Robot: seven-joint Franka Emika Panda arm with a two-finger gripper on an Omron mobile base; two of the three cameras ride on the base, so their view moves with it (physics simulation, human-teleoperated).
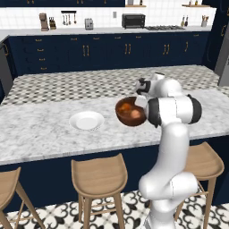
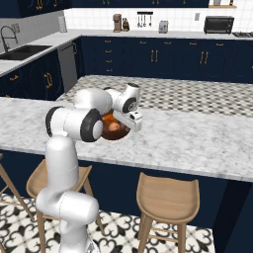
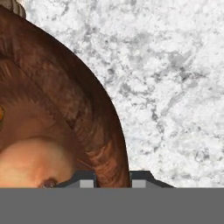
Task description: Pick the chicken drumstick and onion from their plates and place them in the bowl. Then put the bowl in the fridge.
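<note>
Kitchen w/ navy cabinets and a long white-grey marble counter (image 1: 40, 129). On it, by the robot's arm, sits the deep round shiny red-brown bowl (image 1: 129, 112). Food is already inside: sth orange-brown and a pale tan round lump (image 3: 33, 164), prob. the onion, but I can't tell which bit is which.

The two-finger gripper (image 3: 113, 180) is squeezed shut on the bowl's rim, one dark tip inside the wall, one outside. So it has hold of the bowl at the edge.

I think the bowl is hard and stiff, not squishy, and a bit heavy w/ food in it. It looks smooth and slippy, and held by one side it may tip, so lift slow and keep it level.

A flat round white plate (image 1: 86, 120) lies bare on the counter nearby. Wooden stools (image 1: 99, 176) stand in front.
</note>
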